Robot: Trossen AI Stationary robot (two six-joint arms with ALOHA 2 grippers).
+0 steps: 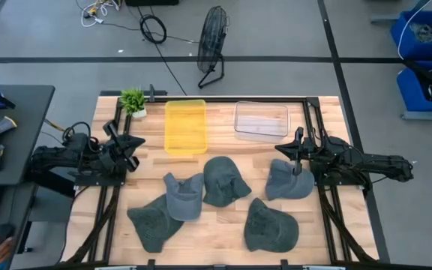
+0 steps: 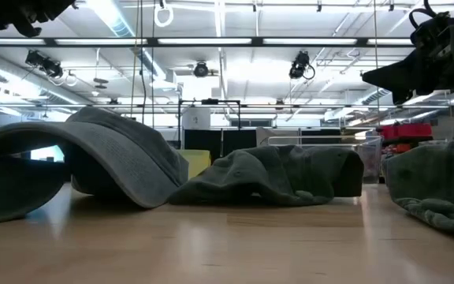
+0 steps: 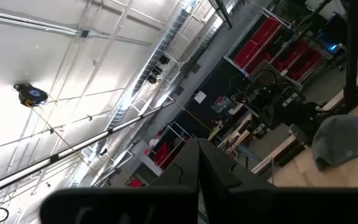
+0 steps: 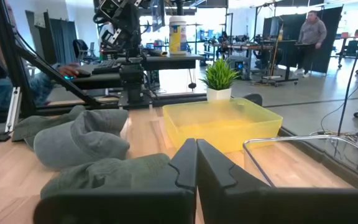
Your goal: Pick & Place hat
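Observation:
Several grey and dark green caps lie on the wooden table in the high view: one at the near left [image 1: 154,222], a grey one [image 1: 184,196], a middle one [image 1: 224,181], one at the near right [image 1: 271,226] and one by the right arm [image 1: 289,182]. My left gripper [image 1: 139,141] [image 3: 197,146] is shut and raised at the table's left side, tipped up toward the ceiling. My right gripper [image 1: 280,148] [image 4: 196,146] is shut and hovers above the table just beyond the right cap, pointing left toward the yellow bin [image 4: 229,124]. Neither touches a cap.
A yellow bin [image 1: 186,126] and a clear bin [image 1: 261,120] stand side by side at the table's far edge, with a small potted plant [image 1: 133,100] at the far left corner. A black frame [image 1: 315,120] borders the table. A person stands far off [image 4: 313,31].

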